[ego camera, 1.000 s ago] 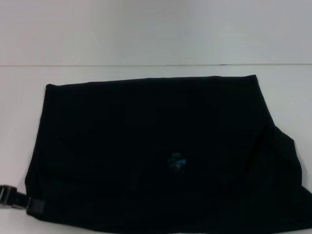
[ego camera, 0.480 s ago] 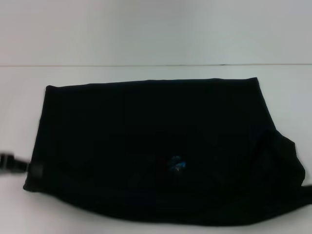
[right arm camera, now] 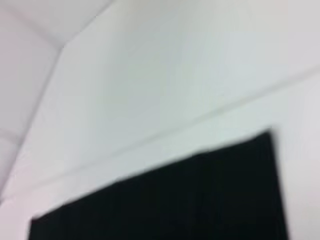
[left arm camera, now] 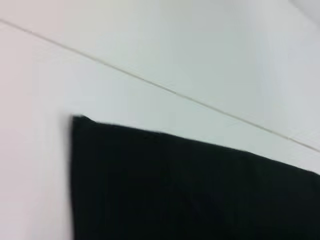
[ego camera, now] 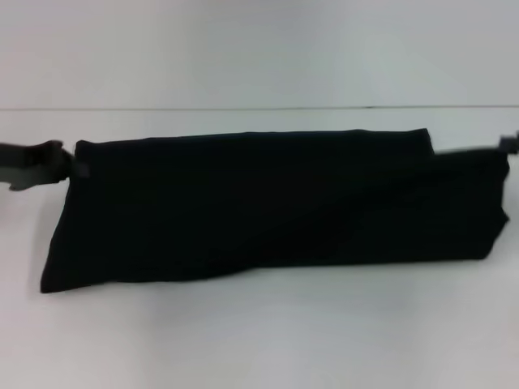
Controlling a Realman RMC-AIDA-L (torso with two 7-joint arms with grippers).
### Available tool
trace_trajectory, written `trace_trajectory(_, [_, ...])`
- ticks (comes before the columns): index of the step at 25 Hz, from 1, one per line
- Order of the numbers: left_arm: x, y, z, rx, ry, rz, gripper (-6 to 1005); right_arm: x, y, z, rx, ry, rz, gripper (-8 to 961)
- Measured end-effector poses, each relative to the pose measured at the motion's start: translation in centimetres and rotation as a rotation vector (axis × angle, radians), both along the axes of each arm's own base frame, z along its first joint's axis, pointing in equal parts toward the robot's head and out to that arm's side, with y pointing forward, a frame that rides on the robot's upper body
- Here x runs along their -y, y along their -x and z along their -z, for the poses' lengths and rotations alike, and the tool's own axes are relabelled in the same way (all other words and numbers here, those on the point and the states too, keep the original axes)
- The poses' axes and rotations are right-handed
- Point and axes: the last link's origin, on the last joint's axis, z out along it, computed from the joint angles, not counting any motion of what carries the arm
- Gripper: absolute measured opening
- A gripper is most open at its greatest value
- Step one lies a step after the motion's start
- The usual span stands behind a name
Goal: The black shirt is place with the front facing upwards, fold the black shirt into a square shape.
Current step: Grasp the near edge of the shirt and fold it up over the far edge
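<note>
Both claws have carried the shirt's [ego camera: 268, 203] near edge to the far edge, halving it lengthwise; left claw [ego camera: 69, 166] and right claw [ego camera: 507, 146] seemingly pinch corners, uncertain.

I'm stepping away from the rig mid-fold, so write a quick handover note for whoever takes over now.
Left gripper: at the far-left corner of the black shirt.
Right gripper: at the shirt's far-right corner, mostly out of frame.
Shirt: on the white table, a long, narrow band running left to right, print not showing.
Done: near edge now lies up by the far edge.
Left: release, then fold the band's ends inward to make a square.
</note>
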Motion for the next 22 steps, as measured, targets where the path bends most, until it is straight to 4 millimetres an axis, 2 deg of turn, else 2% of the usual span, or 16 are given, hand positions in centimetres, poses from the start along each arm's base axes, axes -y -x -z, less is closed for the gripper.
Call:
trace_trajectory(5, [-2.1,-0.3,1.4,-0.092,-0.058,-0.046,1,-3.5,0.9,2.7,0.122,-0.073,0.026,21])
trace_trajectory(10, [-2.9,-0.5,1.6,-0.11,-0.105,-0.048,2,-5.4,1.8,4.2,0.211,-0.138,0.022,21])
trace_trajectory(17, [-4.1,-1.6,1.5,-0.151,-0.168,0.016,2,-6.7,2.1,3.7,0.262,-0.221,0.034,25])
trace_trajectory(22, [-4.7,-1.6,1.2,-0.254,-0.171,0.081,2,-6.6,2.5,4.6,0.291,-0.186,0.005,30])
